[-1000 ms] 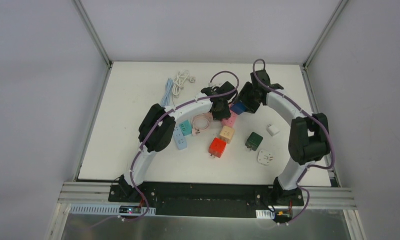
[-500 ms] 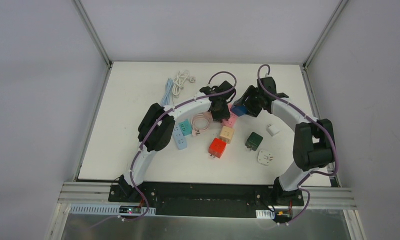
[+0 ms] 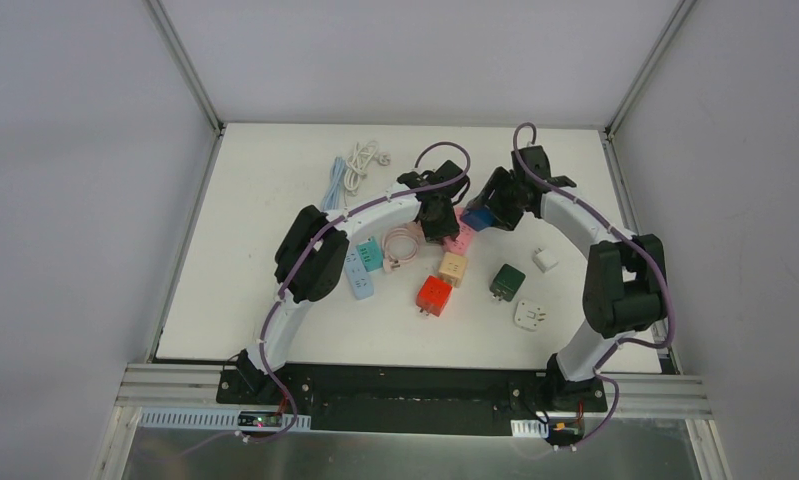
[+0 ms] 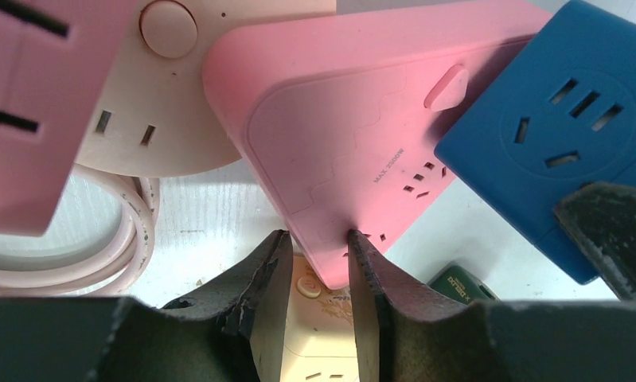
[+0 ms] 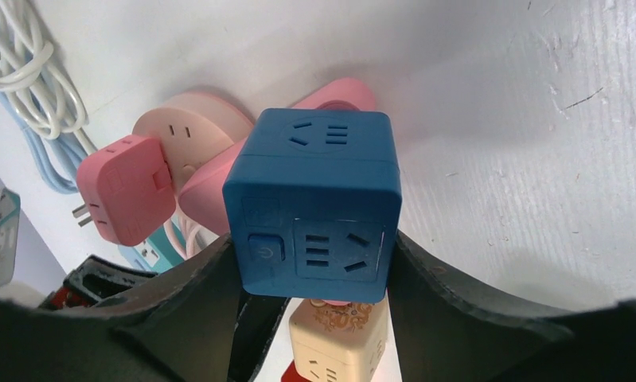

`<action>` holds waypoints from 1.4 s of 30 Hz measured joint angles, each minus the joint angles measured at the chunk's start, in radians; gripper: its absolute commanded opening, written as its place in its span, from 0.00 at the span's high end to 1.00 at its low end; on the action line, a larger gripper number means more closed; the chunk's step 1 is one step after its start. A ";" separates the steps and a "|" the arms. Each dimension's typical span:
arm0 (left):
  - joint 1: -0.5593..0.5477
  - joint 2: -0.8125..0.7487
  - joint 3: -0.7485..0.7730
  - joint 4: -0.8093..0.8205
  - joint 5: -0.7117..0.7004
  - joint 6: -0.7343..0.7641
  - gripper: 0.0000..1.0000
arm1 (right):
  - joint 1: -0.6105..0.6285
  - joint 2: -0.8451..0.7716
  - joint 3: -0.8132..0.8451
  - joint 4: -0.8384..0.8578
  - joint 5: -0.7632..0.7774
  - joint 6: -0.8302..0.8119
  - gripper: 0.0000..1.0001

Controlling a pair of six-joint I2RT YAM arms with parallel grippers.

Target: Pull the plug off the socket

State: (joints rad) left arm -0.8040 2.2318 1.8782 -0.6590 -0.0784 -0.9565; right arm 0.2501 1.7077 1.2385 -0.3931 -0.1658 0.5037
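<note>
The blue cube plug [image 5: 314,199] sits against the end of the pink socket strip [image 4: 362,135]; its prongs and the joint are hidden. My right gripper [image 5: 312,247] is shut on the blue cube, one finger on each side of it. A bottom corner of the pink strip is pinched in my left gripper [image 4: 318,255]. From above, the left gripper [image 3: 438,222] and the right gripper [image 3: 493,205] meet at the table's centre back, with the blue cube [image 3: 475,217] and pink strip [image 3: 462,240] between them.
Around them lie a pink cube plug [image 5: 127,187], a round pale socket [image 5: 191,131] with a coiled cord, a beige cube [image 3: 453,267], a red cube [image 3: 434,294], a green cube [image 3: 507,281], two white adapters [image 3: 544,260], teal and blue strips [image 3: 360,265] and white cables [image 3: 360,160].
The right arm's forearm and elbow have shifted a little to the right and front. The blue cube and the left gripper stay in almost the same place.
</note>
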 measured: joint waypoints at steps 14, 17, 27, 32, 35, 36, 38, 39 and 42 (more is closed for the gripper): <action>-0.001 0.000 -0.003 0.015 0.021 -0.004 0.62 | 0.011 0.048 0.135 -0.174 0.077 0.003 1.00; -0.001 0.000 -0.005 0.018 0.018 0.002 0.47 | 0.005 0.047 0.128 -0.169 0.050 -0.016 1.00; 0.000 0.014 0.014 0.008 0.019 0.022 0.39 | -0.021 0.033 0.084 -0.132 0.000 -0.018 1.00; 0.000 0.038 0.039 0.023 0.039 0.021 0.39 | -0.026 0.037 0.084 -0.134 -0.016 -0.016 1.00; 0.000 0.039 0.039 0.035 0.045 0.022 0.42 | -0.028 0.041 0.084 -0.136 -0.035 -0.013 1.00; 0.000 0.039 0.039 0.037 0.045 0.022 0.44 | -0.028 0.042 0.084 -0.137 -0.040 -0.011 1.00; 0.000 0.039 0.039 0.040 0.045 0.021 0.48 | -0.028 0.044 0.084 -0.138 -0.051 -0.009 1.00; 0.000 0.039 0.039 0.040 0.045 0.019 0.51 | -0.028 0.044 0.084 -0.139 -0.055 -0.007 1.00; 0.000 0.039 0.039 0.031 0.045 0.005 0.60 | -0.028 0.045 0.090 -0.150 -0.063 -0.006 1.00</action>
State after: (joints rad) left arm -0.8036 2.2711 1.9175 -0.6277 -0.0338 -0.9512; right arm 0.2218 1.7527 1.3281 -0.5426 -0.2283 0.4980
